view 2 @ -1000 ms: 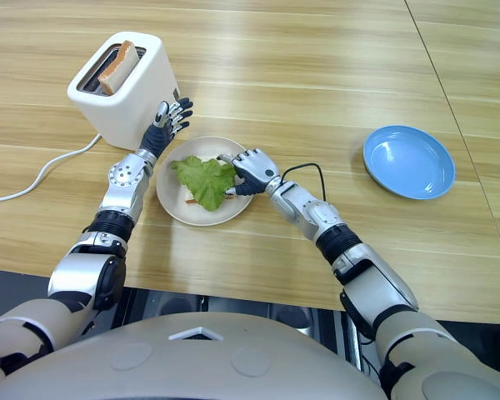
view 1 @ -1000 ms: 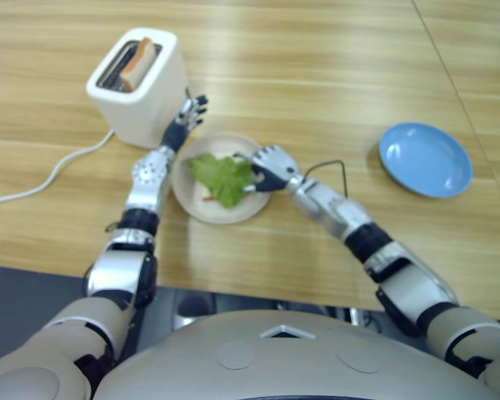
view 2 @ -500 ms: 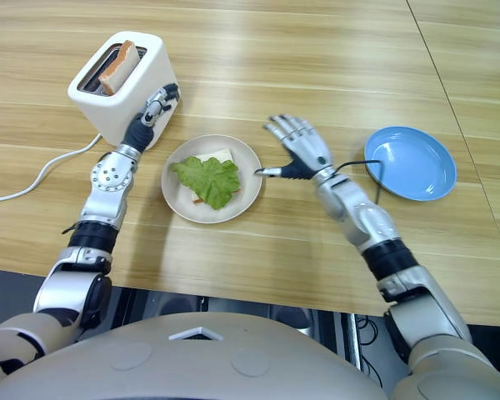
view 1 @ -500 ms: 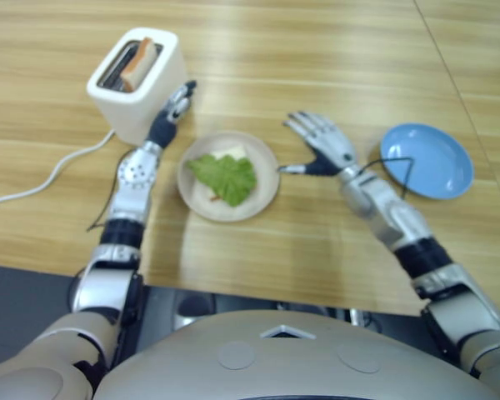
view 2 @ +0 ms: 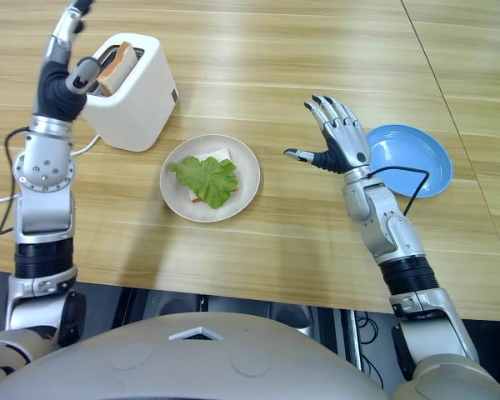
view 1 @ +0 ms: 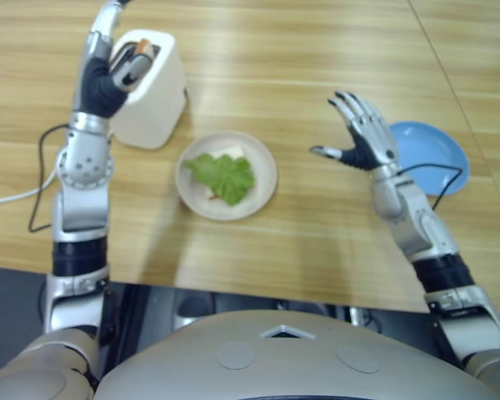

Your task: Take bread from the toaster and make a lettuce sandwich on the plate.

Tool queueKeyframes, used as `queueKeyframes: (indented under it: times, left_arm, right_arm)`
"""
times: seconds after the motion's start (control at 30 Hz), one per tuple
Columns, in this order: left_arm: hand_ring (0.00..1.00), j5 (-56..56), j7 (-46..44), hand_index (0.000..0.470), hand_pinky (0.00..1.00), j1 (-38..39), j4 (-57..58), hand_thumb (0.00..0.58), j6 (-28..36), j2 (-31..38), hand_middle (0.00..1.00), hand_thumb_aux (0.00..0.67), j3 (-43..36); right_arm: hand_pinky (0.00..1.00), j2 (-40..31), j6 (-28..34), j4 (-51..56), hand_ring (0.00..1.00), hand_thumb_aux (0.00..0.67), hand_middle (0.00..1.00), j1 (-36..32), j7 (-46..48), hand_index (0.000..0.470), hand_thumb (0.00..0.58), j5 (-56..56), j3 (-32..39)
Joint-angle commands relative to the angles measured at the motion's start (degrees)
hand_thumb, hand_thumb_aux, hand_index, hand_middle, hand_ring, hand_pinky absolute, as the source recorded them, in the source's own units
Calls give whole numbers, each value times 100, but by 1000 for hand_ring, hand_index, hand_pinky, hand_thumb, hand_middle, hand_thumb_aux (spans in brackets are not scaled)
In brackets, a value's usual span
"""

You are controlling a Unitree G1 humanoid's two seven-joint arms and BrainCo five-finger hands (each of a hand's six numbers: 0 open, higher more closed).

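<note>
**A:** Where are we finding the bread?

**B:** We are seeing one slice (view 2: 118,67) standing in the slot of the toaster (view 2: 137,100). It is poking above the top, which is leaving an edge free for gripping. A second slice (view 2: 219,156) is lying on the plate (view 2: 248,171), and the lettuce (view 2: 204,177) is covering most of it.

**A:** What are we making of the left robot hand (view 2: 62,83)?

**B:** It is moving quickly, well above the toaster, fingers stretching upward and uncurled, holding nothing. Its thumb is passing well above the standing slice, not touching it. We are judging that it is heading there because that slice is the sandwich's missing top.

**A:** And the right robot hand (view 2: 340,137)?

**B:** It is hanging above the worktop (view 2: 275,75) between the plate and the blue dish (view 2: 417,162), fingers spread wide and palm empty. We are reading that as standing clear, leaving the plate open for the other arm.

**A:** How far along are we judging the task?

**B:** The base and the lettuce are sitting in place, and the closing slice is not yet out. The plate is lying near the toaster, so the carry is looking short.

**A:** Are we worrying about anything?

**B:** The lettuce is hanging off the bottom slice, so we are expecting the top slice to need a centred drop. Pulling the slice may also be dragging the toaster along.
</note>
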Motion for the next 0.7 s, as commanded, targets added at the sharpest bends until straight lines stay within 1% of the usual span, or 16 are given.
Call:
queueKeyframes:
  times: [0.03,0.13,0.2,0.3,0.47,0.67,0.7]
  left_arm:
    - [0,1029,415,0,0,-247,965,0,946,302,0,0,-225]
    - [0,1455,536,0,0,-544,1790,0,1314,426,0,0,-595]
    - [0,1545,486,0,0,-780,2455,0,1514,437,0,0,-823]
    - [0,1599,545,0,0,-1075,3064,0,1721,413,0,0,-1047]
    - [0,1623,755,0,0,-1605,3997,0,1780,413,0,0,-1411]
    - [0,1544,995,0,0,-1800,4440,0,1824,472,0,0,-1618]
    - [0,1499,1052,96,0,-1796,4453,216,1822,473,0,139,-1596]
  right_arm:
    - [0,65,-135,400,0,0,0,-160,-39,0,0,80,63]
    - [0,64,-209,560,0,0,0,-205,-55,0,0,87,52]
    - [0,72,-255,616,0,0,0,-220,-61,0,0,109,35]
    - [0,109,-326,865,0,0,0,-309,-74,0,0,160,58]
    - [0,168,-424,1128,0,0,0,-352,-129,0,0,199,96]
    - [0,155,-448,1206,0,0,0,-344,-150,0,0,206,115]
    - [0,150,-452,1209,0,0,0,-336,-154,0,0,206,114]
